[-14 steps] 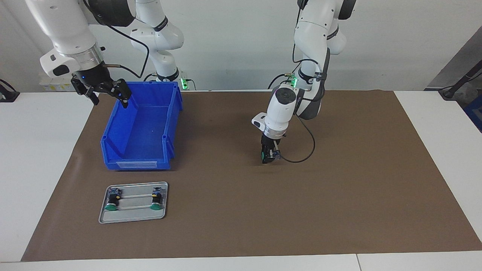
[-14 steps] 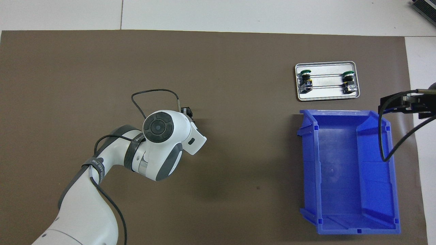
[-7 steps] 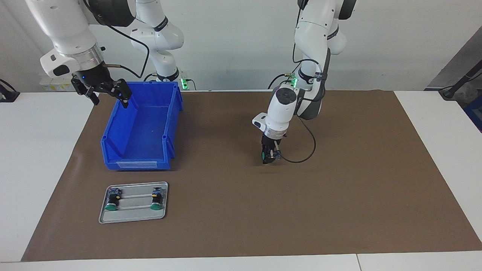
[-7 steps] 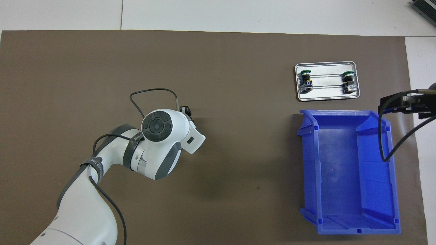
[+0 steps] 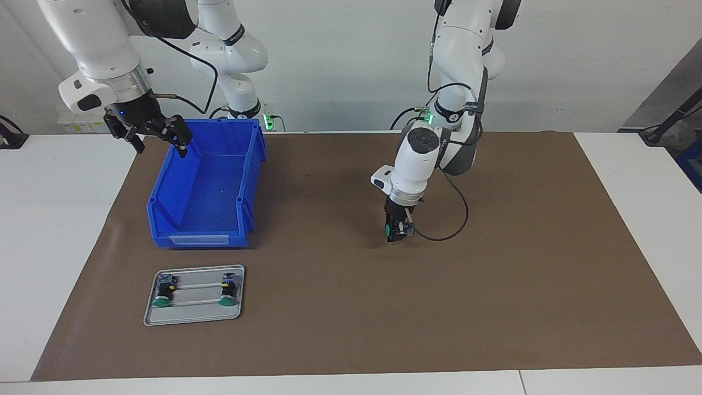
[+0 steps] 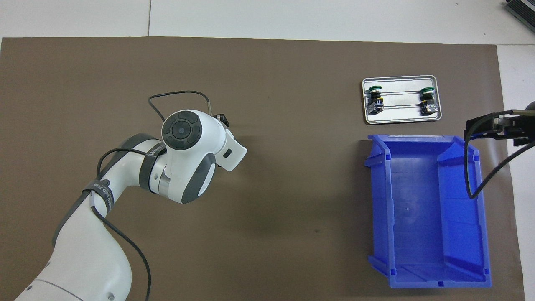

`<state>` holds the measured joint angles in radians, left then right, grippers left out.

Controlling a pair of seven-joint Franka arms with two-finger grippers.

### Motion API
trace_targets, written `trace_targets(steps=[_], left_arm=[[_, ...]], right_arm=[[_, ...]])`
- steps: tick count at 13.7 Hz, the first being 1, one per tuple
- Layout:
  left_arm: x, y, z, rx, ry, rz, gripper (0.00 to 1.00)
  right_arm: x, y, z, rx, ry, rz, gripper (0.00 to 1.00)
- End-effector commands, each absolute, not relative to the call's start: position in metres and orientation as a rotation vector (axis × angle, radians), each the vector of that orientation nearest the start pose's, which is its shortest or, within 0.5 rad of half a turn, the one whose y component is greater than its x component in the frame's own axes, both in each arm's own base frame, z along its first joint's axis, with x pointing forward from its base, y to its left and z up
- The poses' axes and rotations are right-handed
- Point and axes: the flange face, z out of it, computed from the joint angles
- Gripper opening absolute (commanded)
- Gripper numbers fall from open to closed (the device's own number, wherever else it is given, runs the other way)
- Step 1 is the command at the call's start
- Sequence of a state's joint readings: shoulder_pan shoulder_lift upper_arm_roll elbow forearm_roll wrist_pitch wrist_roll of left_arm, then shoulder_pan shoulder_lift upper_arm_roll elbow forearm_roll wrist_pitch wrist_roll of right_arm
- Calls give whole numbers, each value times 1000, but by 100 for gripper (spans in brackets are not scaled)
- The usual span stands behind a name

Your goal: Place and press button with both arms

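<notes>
Green-capped, the button [image 5: 390, 227] sits clamped in the left gripper [image 5: 396, 230], which we find low over the bare middle of the brown mat [image 5: 521, 263], whether touching it we cannot tell. We note the right gripper [image 5: 159, 134] spread wide and holding nothing, raised by the blue bin's [image 5: 205, 189] outer corner at the end away from the robots. Mat lies open around the held button; a metal tray [image 5: 193, 315] with two other buttons [image 5: 162, 291] lies just beside the bin, toward the mat's edge away from the robots.
</notes>
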<state>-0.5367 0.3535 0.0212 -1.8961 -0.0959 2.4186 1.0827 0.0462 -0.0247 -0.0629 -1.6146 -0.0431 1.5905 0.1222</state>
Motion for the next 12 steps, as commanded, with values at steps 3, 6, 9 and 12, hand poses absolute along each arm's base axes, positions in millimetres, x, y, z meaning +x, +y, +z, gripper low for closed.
trace_targets(steps=[3, 6, 9, 12], left_arm=[[588, -276, 361, -2400, 2120, -305, 12], [596, -237, 380, -2534, 2173, -404, 12], [600, -196, 384, -2630, 2240, -461, 11], [599, -159, 386, -2686, 2312, -531, 8]], right_arm=[[545, -14, 619, -3179, 186, -8, 100], [545, -14, 619, -3179, 186, -8, 100], [545, -14, 619, -3178, 189, -8, 100], [545, -14, 619, -3179, 186, -8, 100]])
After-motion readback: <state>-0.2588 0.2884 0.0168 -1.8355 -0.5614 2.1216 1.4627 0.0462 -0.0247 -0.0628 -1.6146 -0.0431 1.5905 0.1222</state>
